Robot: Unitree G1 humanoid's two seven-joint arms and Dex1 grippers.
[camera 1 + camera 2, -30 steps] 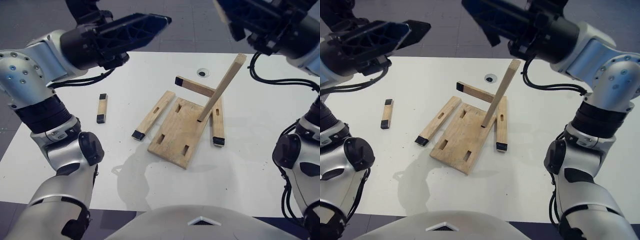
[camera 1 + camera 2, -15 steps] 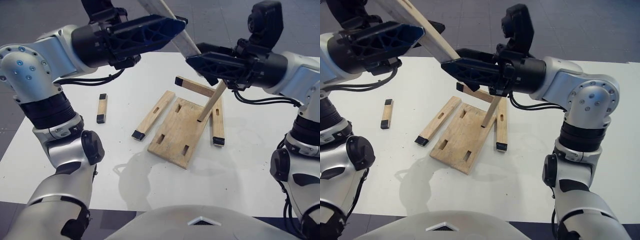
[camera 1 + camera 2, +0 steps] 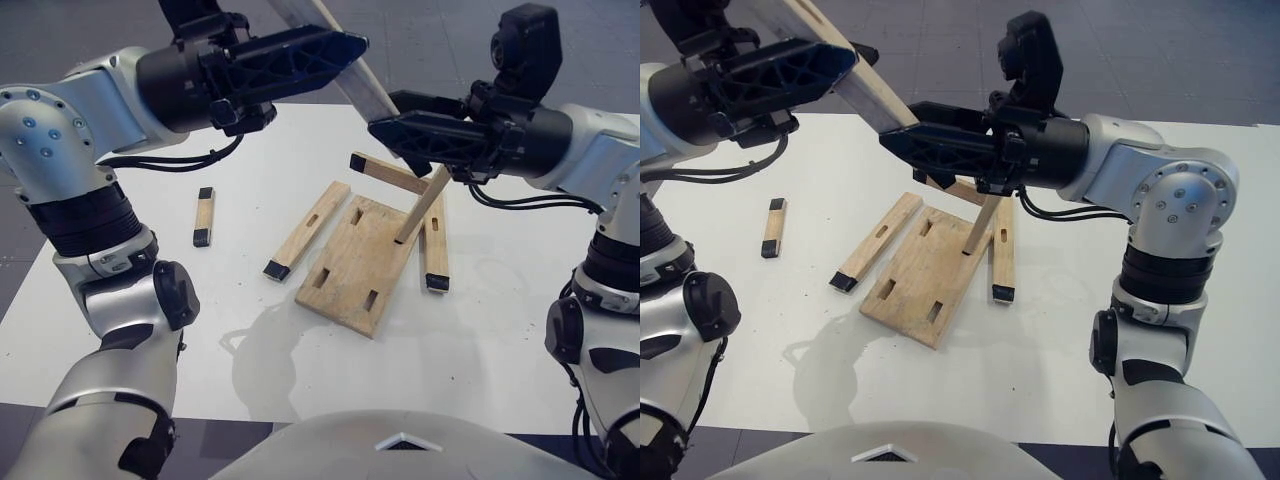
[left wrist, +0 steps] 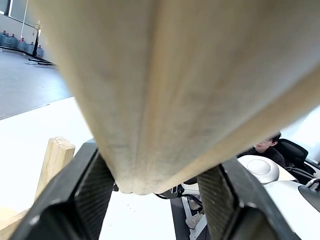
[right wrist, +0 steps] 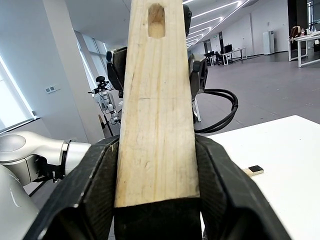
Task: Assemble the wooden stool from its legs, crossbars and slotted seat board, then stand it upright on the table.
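No readable text, labels or numbers — none on wood pieces, none on table.

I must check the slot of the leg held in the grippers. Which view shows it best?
The right wrist view: the held leg runs through the right gripper, its slot plain near the far end. The left wrist view gives its near end in the left gripper. The eye views show a stretch between both grippers.

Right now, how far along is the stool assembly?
Early. Done: one leg stands tilted in a slot of the seat board, which lies flat. In hand: the left gripper and right gripper both grip a second leg in the air. Left: three pieces around the board and a short piece lie loose; the stool is not upright.
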